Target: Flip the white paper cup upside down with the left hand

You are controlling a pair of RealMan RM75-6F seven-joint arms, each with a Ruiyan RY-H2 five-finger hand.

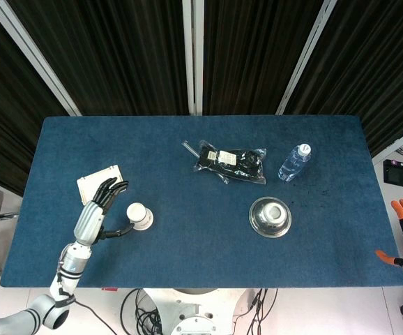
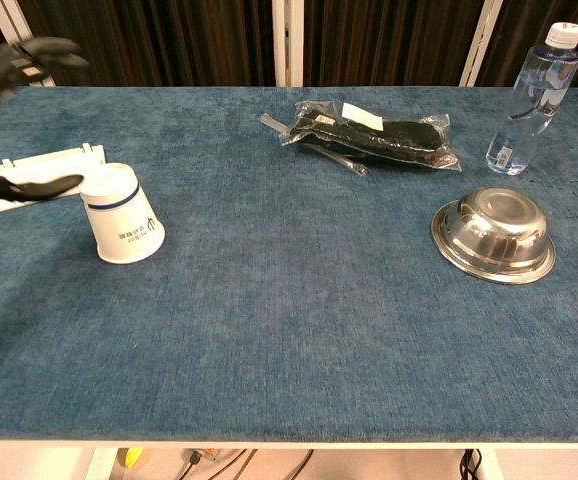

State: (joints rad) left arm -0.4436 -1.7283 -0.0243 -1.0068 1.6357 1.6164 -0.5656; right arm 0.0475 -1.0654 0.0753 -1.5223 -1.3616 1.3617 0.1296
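Blue-felt desk (image 1: 201,230) carries the white paper cup (image 2: 121,214) standing mouth-down at its left, just beside the empty left hand (image 1: 97,213), fingers spread; flip apparently done, leaving only withdrawal.

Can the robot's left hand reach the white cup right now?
Probably yes. The left hand is open right beside the white paper cup, which stands upside down on the table, and nothing lies between them.
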